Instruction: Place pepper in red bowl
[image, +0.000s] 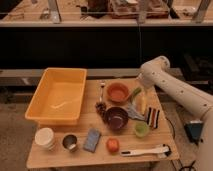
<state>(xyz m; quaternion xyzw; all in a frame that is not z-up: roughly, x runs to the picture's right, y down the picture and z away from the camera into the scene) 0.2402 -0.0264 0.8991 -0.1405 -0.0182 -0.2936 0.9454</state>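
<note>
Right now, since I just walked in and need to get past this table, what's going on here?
The robot's arm reaches in from the right, its gripper open and low over the table, right by the pepper. The pepper lies on the table beside the red bowl and does not look held. It is not in the red bowl yet.

yellow tub (57, 95), maroon bowl (116, 118), green cup (141, 129) on wooden table (85, 158)
</note>
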